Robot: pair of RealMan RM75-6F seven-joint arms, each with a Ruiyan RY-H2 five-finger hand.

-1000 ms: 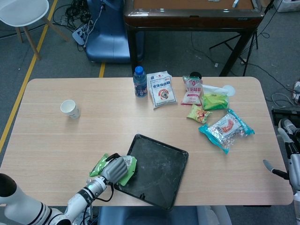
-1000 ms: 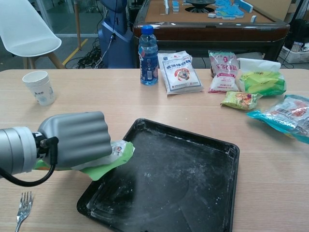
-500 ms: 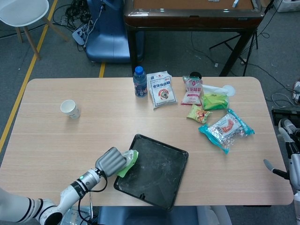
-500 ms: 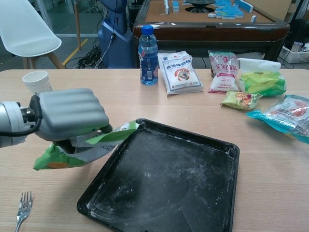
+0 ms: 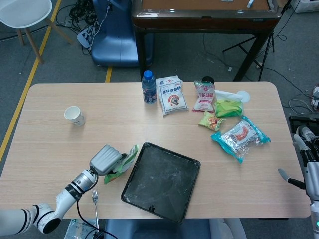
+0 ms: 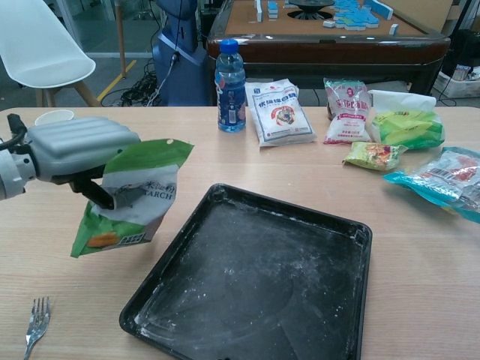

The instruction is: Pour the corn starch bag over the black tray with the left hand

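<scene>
Task progress: the corn starch bag (image 6: 127, 196) is lifted clear of the counter (image 6: 420, 247) and hangs beside the black tray (image 6: 259, 281), not over it; carrying it across and tipping it is, by my reading, what is left.
Tray state: a thin white dusting lies on the tray floor, so some powder is already there.
Left robot hand (image 6: 71, 150): fingers pinching the bag's upper part, gripping it from the side, with the bag dangling below.
Right robot hand (image 5: 304, 174): only a sliver shows at the far right edge of the head view; it is spread open.
Bag position: in the chest view it hangs left of the tray's far-left corner, roughly upright and slightly tilted; its mouth seems to be at the top, above the fingers.
Bag material: soft, crinkled plastic pouch, green with a white panel and dark lettering, an orange patch near the bottom.
Tray material: rigid, matte black, rectangular with rounded corners and a low raised rim.
Fork (image 6: 31, 318): metal, flat on the counter near the front-left edge.
Paper cup (image 5: 74, 115): white, upright, well apart at the left.
Water bottle (image 6: 229, 76): clear plastic, blue cap, standing at the back beside flat snack packets (image 6: 279, 111).
Counter surface: pale wood grain, smooth.
</scene>
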